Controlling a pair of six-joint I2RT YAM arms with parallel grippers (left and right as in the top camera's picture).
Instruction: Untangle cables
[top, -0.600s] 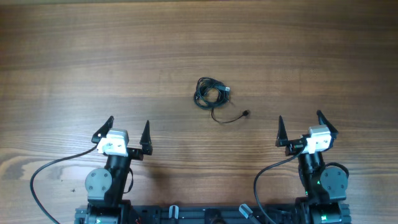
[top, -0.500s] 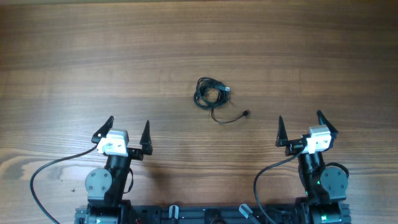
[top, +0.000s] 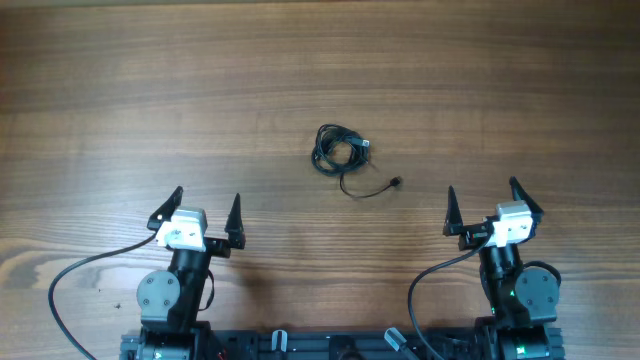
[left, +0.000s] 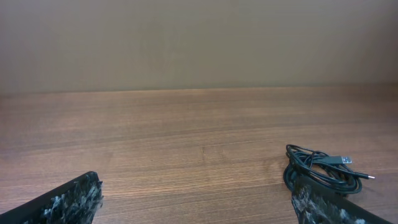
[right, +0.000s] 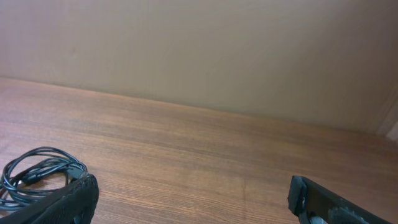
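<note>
The cables (top: 339, 150) lie as a small black tangle in the middle of the wooden table, with one loose strand ending in a plug (top: 397, 182) trailing toward the front right. In the left wrist view the cables (left: 320, 169) lie at the right, partly behind my left gripper's right fingertip (left: 323, 205). The right wrist view has the cables (right: 34, 174) at its left edge. My left gripper (top: 207, 213) stands open at the front left, well short of the tangle. My right gripper (top: 486, 203) stands open at the front right. Nothing is between either pair of fingers.
Thick black arm cables (top: 60, 290) loop on the table at the front by both arm bases. A plain beige wall (left: 199, 43) rises behind the table's far edge.
</note>
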